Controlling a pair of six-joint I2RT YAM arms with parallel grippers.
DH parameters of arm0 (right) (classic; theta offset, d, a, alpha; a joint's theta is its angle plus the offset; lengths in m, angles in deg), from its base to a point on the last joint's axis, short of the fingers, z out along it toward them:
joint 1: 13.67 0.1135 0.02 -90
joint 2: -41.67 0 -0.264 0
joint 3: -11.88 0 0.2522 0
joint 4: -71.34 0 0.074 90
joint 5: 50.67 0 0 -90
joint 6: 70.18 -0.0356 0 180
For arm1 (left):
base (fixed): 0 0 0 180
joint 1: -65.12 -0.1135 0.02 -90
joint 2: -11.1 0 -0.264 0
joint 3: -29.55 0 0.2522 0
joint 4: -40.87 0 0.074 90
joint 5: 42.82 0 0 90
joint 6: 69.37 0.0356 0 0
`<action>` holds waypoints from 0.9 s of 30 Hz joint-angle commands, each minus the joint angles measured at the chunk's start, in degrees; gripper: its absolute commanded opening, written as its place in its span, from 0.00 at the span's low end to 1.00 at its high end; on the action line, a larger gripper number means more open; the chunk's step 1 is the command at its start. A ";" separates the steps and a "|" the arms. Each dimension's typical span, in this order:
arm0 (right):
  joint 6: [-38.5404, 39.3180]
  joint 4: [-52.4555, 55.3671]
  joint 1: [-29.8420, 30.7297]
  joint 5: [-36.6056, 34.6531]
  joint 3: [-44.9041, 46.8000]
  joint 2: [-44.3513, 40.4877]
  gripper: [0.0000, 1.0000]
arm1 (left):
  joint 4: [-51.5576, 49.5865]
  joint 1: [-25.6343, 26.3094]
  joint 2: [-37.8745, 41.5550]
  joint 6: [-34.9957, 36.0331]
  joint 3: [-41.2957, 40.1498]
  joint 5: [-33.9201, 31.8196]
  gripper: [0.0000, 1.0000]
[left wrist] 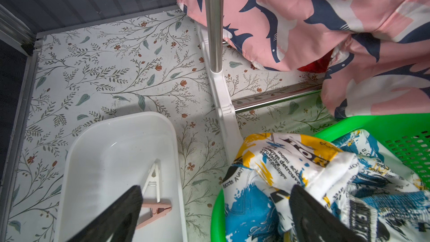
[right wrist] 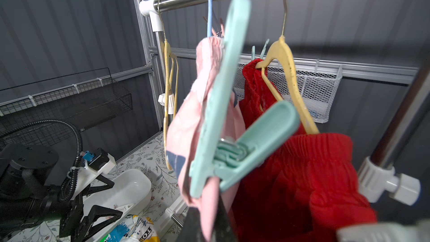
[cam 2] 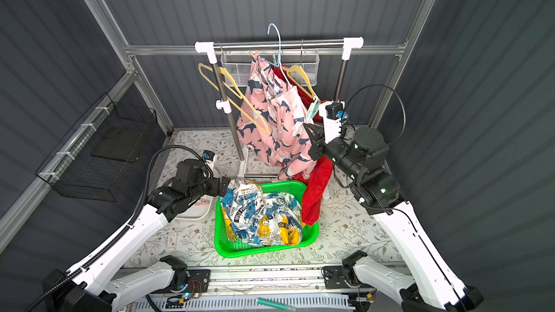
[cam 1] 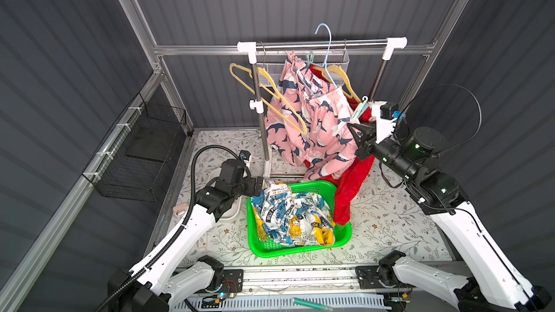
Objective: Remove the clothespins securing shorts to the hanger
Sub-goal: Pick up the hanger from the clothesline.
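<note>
Clothespin (right wrist: 256, 145), mint, clamping pink shorts (cam 1: 327, 133) beside closed right gripper (cam 1: 353, 129); left gripper (cam 1: 259, 186) agape; likely best: reopen, pinch both tails squarely, pull away.

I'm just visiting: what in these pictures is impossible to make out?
What the shut right gripper pinches, if anything: tiny in both top views, blurred and cut off at the right wrist view's edge.
How many clothespins sit near the rail: too small in both top views.
What the white mesh basket holds: blurred in the right wrist view.
</note>
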 commanded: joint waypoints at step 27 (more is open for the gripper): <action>0.29 28.04 0.16 6.02 -12.73 -13.52 0.00 | 0.46 0.25 -0.44 1.56 -0.90 0.01 1.00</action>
